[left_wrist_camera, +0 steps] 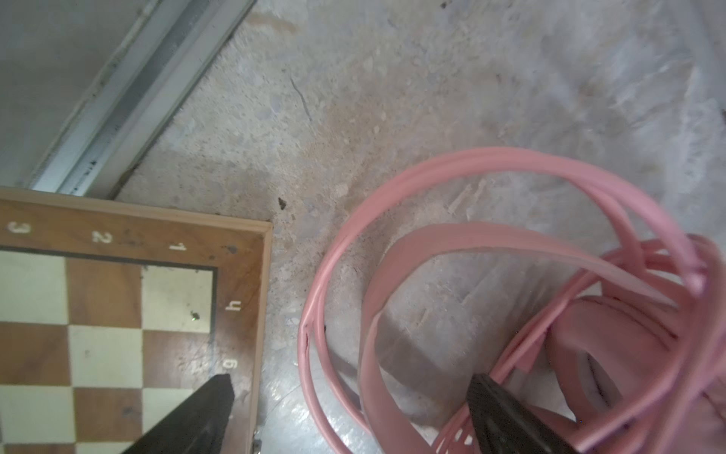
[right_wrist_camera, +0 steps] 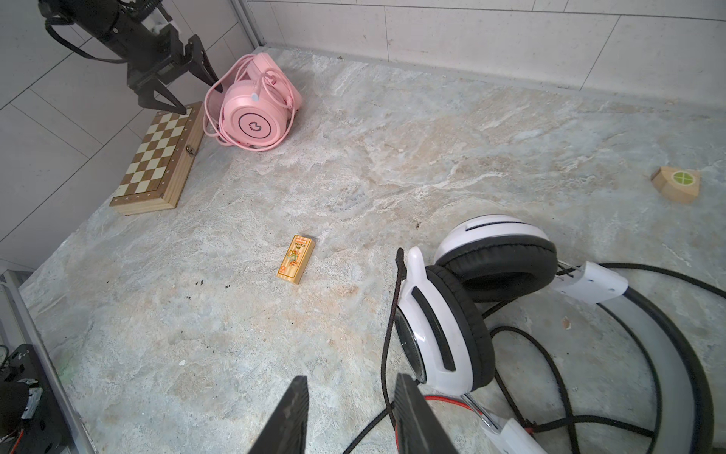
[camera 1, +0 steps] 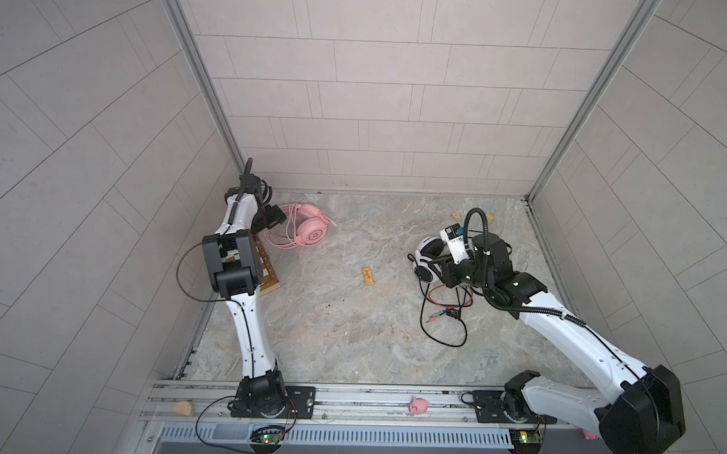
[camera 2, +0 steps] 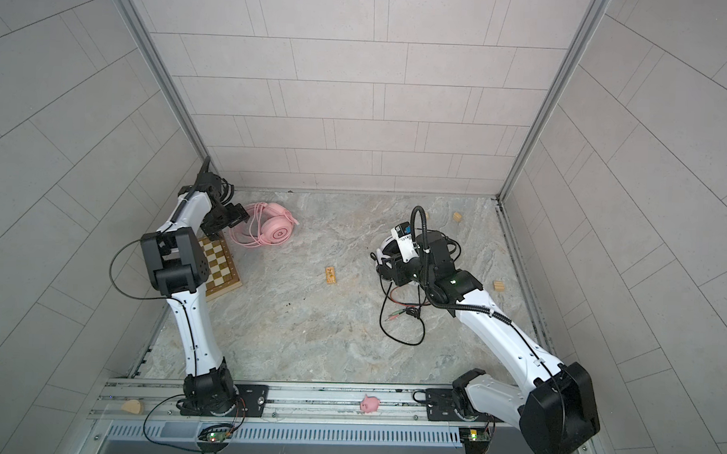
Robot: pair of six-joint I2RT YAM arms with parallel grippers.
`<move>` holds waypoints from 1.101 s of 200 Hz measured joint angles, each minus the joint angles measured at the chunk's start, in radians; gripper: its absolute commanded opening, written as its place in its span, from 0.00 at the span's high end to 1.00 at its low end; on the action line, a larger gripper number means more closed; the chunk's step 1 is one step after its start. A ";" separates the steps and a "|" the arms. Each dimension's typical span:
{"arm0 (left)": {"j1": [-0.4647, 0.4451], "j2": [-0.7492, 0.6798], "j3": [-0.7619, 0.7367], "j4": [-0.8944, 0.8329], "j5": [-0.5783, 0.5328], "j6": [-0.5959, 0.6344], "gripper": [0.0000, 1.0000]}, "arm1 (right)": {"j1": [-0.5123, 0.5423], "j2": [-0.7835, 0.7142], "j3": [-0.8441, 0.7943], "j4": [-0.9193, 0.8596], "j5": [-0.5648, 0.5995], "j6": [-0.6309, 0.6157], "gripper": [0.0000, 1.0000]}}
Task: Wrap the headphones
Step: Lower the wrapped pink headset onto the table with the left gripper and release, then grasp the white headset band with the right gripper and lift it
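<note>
The pink headphones (camera 1: 309, 232) (camera 2: 276, 229) (right_wrist_camera: 255, 122) lie at the back left with their pink cable (left_wrist_camera: 393, 188) looped loosely around them. My left gripper (left_wrist_camera: 349, 389) (camera 1: 270, 222) (right_wrist_camera: 200, 100) hovers wide open beside them. One finger is over the chessboard's corner and the other is by the cable loops, gripping nothing. The white-and-black headphones (camera 1: 425, 255) (right_wrist_camera: 444, 326) lie at the right, their thin black cable (camera 1: 446, 322) sprawled on the floor toward the front. My right gripper (right_wrist_camera: 351, 379) sits low next to an earcup. Its jaws are apart, and the cable runs by one finger unclamped.
A wooden chessboard (camera 1: 268, 274) (right_wrist_camera: 161, 157) lies against the left wall under my left arm. A small yellow block (camera 1: 367, 277) (right_wrist_camera: 295, 259) sits mid-floor. Wooden blocks (camera 1: 456, 216) (right_wrist_camera: 675, 188) rest near the back right. A pink toy pig (camera 1: 418, 406) stands on the front rail.
</note>
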 measured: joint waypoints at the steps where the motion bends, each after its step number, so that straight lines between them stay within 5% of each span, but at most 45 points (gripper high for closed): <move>1: 0.000 -0.006 -0.004 0.001 0.002 0.002 0.00 | 0.000 0.000 0.000 0.000 0.000 0.000 0.62; 58: -0.023 -0.339 -0.136 0.089 0.113 0.053 0.00 | -0.049 -0.046 -0.021 -0.012 0.075 0.056 0.60; 108: 0.000 -0.681 -0.551 0.454 0.261 0.003 0.00 | -0.250 -0.052 -0.080 -0.048 0.131 0.144 0.53; 150: 0.055 -0.731 -0.768 0.676 0.350 -0.097 0.03 | -0.388 -0.024 -0.105 -0.095 0.163 0.193 0.49; 220: -0.132 -0.825 -0.822 0.756 0.350 -0.029 0.07 | -0.464 0.265 -0.038 -0.129 0.137 0.234 0.51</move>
